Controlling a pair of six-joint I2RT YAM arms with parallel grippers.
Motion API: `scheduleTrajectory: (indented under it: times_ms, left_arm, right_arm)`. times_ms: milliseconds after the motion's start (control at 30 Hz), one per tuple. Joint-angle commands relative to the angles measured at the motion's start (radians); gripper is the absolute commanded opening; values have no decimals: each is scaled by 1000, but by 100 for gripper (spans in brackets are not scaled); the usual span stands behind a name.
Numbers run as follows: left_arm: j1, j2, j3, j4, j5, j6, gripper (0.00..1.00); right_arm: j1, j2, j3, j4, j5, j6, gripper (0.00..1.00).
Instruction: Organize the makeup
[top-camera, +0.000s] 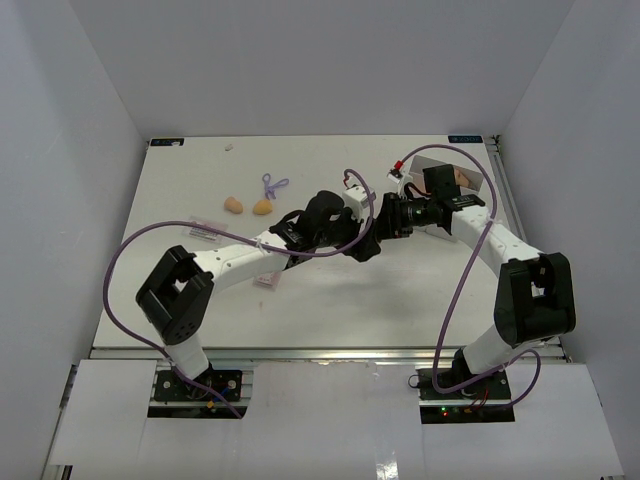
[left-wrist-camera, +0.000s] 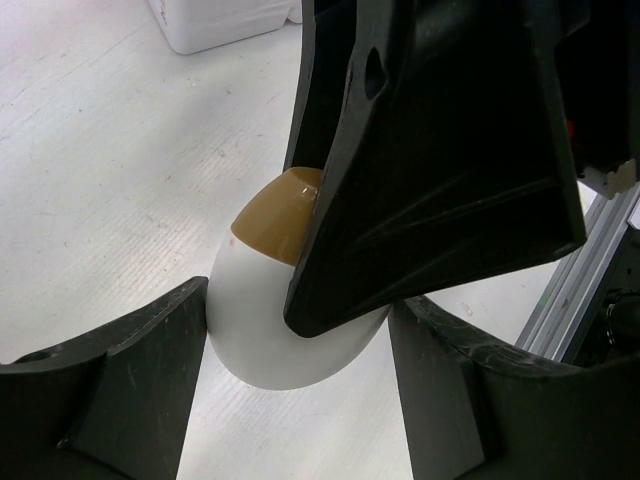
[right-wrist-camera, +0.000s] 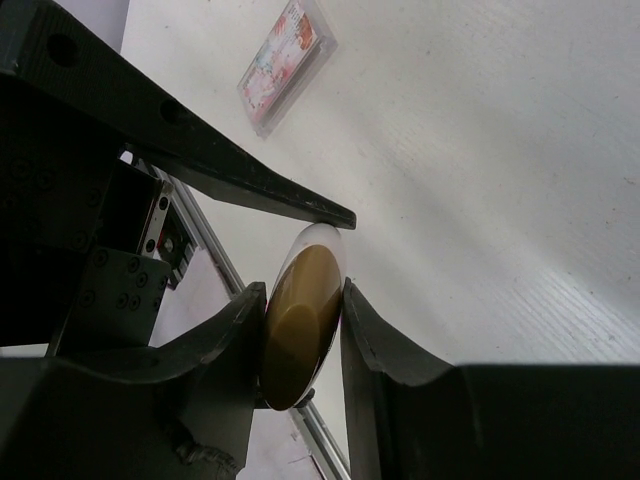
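The makeup piece in play is a white oval (left-wrist-camera: 255, 330) with a gold-brown face (right-wrist-camera: 300, 320), held above the table's middle. My left gripper (top-camera: 366, 246) is shut on it across its width, one finger on each rim. From the opposite side my right gripper (top-camera: 386, 222) meets it, and both of its fingers (right-wrist-camera: 365, 330) press the oval's flat faces. In the left wrist view a right finger (left-wrist-camera: 440, 170) covers the oval's upper part. In the top view the oval is hidden between the two grippers.
Two beige egg sponges (top-camera: 233, 205) (top-camera: 263, 207) and a purple looped tool (top-camera: 270, 185) lie at the back left. A pink packet (right-wrist-camera: 285, 65) lies on the table under the left arm. The white tray (left-wrist-camera: 220, 20) stands at the back right.
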Motion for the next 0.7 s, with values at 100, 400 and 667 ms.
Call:
scheduleTrajectory:
  times_ms: [100,400,667]
  left_arm:
    - [-2,-44,18,7,-22,10,68]
    - [12,-200,-28,-152,-77,47,98]
    - [38,-441,-105,-345,-202,117,98]
  right_arm:
    - [-7,2,69,-31,-36,-93,14]
    - [-88,-24,181,-38,121,-258,8]
    - [-98,-20,237,104,417,-406,8]
